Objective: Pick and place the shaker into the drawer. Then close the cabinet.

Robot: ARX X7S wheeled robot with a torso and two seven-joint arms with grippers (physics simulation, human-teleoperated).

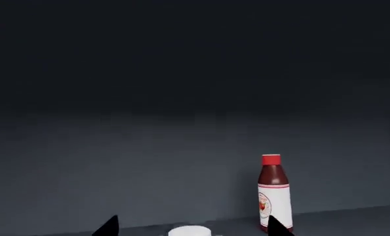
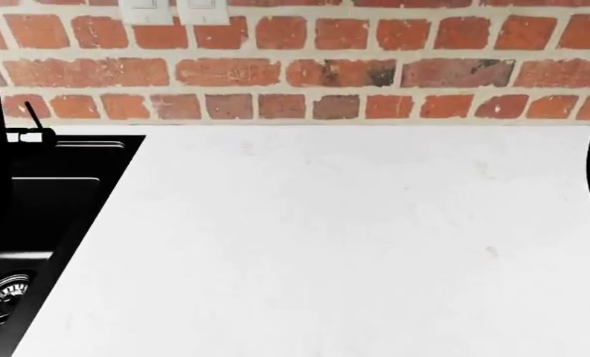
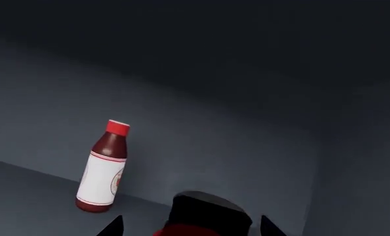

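Both wrist views look into the grey cabinet [image 1: 352,219], whose floor [image 3: 24,196] meets paler walls. My left gripper [image 1: 191,228] is open, and a white round top [image 1: 189,230] shows low between its black fingertips [image 1: 108,227] without touching them. My right gripper [image 3: 193,228] is open around a dark-capped object with red below [image 3: 208,214], with gaps on both sides. I cannot tell which of these two is the shaker. The cabinet's fronts are out of view. Neither gripper shows in the head view.
A red-capped sauce bottle with a white label [image 1: 274,194] stands upright on the cabinet floor by the back wall [image 3: 103,169]. The head view shows a white counter [image 2: 335,245], a brick wall [image 2: 315,67] and a black sink [image 2: 36,223] at the left.
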